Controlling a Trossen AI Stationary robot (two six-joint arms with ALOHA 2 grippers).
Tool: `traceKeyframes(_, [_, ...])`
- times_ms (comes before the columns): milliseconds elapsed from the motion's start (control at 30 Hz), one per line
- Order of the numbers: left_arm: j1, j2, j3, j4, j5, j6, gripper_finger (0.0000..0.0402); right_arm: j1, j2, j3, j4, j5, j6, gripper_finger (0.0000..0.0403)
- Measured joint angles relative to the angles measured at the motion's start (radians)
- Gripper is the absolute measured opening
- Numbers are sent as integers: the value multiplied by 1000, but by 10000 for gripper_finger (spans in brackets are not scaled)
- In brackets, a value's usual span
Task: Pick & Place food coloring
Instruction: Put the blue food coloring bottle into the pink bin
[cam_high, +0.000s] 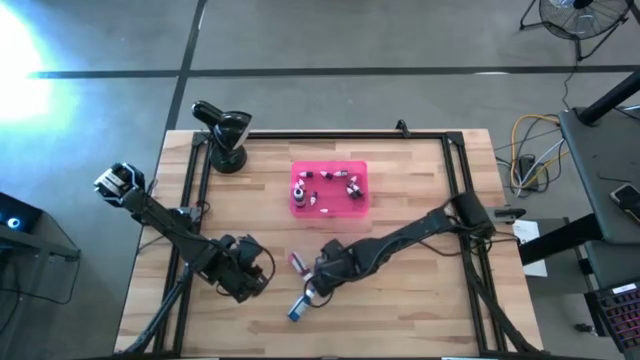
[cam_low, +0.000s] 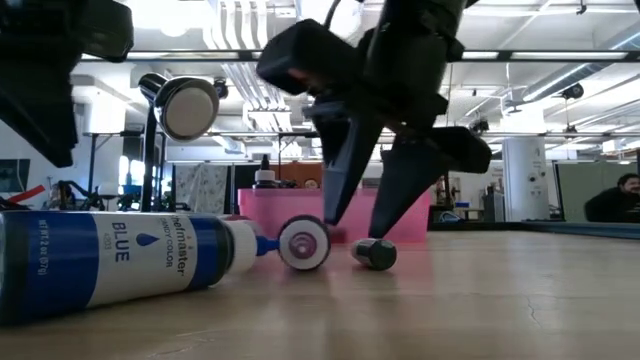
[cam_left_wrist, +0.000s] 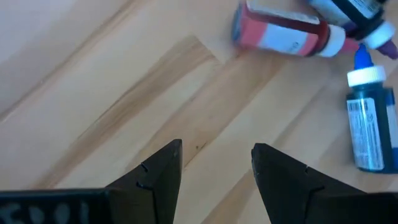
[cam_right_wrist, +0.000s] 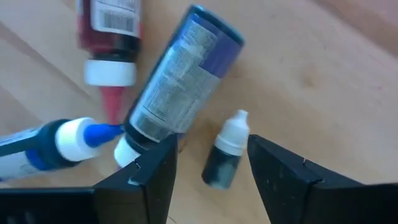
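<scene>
My right tool (cam_right_wrist: 211, 165) hangs low over the wooden tabletop (cam_high: 420, 310), fingers apart around a small dark dropper bottle with a white cap (cam_right_wrist: 225, 155). The bottle lies flat, its long axis along the gap and not across it. My left tool (cam_left_wrist: 216, 168), also apart, waits farther left.

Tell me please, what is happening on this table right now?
The robot is sorting food coloring bottles into a pink tray, where several already lie. The right gripper is low over the table's front, its fingers on either side of a small dark bottle that lies on the wood, not yet gripped. Right beside it lie a purple bottle, a red bottle and a blue bottle. The left gripper waits open nearby, over bare wood.
</scene>
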Motion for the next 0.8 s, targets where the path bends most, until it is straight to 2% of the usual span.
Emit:
traceKeyframes(267, [-8, -2, -15, -2, 11, 69, 170, 11, 95, 152, -156, 25, 61, 171])
traceKeyframes(633, [-16, -48, -74, 5, 11, 69, 170, 13, 160, 180, -166, 20, 34, 170])
traceKeyframes(800, [-17, -76, -99, 1, 11, 68, 170, 11, 155, 174, -180, -4, -15, 141])
